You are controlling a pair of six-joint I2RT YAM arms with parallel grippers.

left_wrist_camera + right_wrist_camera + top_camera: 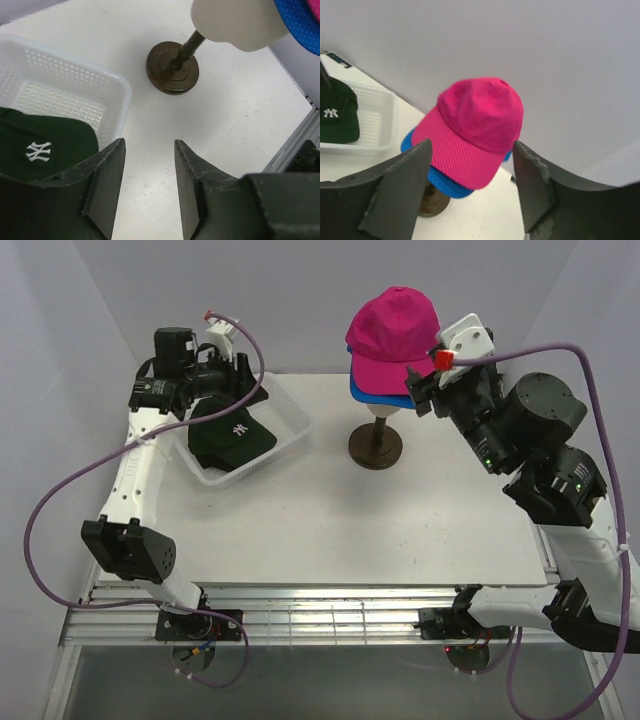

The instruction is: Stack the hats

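Note:
A magenta pink cap (392,322) sits on top of a blue cap (364,390) on the cream mannequin head. In the right wrist view the pink cap (475,122) covers all but the blue brim (445,183). A dark green NY cap (235,435) lies in the white mesh basket (296,410); it also shows in the left wrist view (45,150). The black cap is not discernible. My left gripper (252,390) is open and empty above the basket's right edge. My right gripper (420,392) is open and empty, just right of the pink cap's brim, not touching it.
The mannequin head (235,22) stands on a dark round base (376,446) at the table's back middle. The basket rim (65,75) lies left of it. White walls enclose the back and sides. The table's front edge meets a metal rail (330,605).

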